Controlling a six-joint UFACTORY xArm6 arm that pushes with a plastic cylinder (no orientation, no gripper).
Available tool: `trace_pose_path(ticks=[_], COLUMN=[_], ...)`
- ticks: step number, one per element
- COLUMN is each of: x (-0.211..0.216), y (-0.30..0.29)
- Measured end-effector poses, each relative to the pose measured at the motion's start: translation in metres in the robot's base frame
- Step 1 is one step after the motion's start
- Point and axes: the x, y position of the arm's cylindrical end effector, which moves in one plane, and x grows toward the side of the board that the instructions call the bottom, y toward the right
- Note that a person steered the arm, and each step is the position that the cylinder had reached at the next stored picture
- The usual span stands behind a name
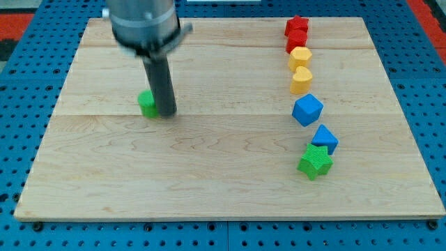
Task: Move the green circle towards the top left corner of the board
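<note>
The green circle (147, 104) sits on the wooden board (223, 167) in the view's left half, about midway up. My tip (166, 111) touches the board right against the circle's right side, and the rod hides part of the circle. The rod rises to the arm's grey body at the view's top.
A line of blocks runs down the view's right side: a red star (296, 26), a red block (296, 42), a yellow hexagon (300, 58), a yellow heart (301, 80), a blue cube (307, 110), a blue block (325, 139) and a green star (315, 162).
</note>
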Motion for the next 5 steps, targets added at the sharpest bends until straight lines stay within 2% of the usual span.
trace_pose_path(ticks=[1, 2, 3, 4, 5], x=[-0.064, -0.026, 0.012, 0.022, -0.031], y=[-0.046, 0.012, 0.032, -0.022, -0.061])
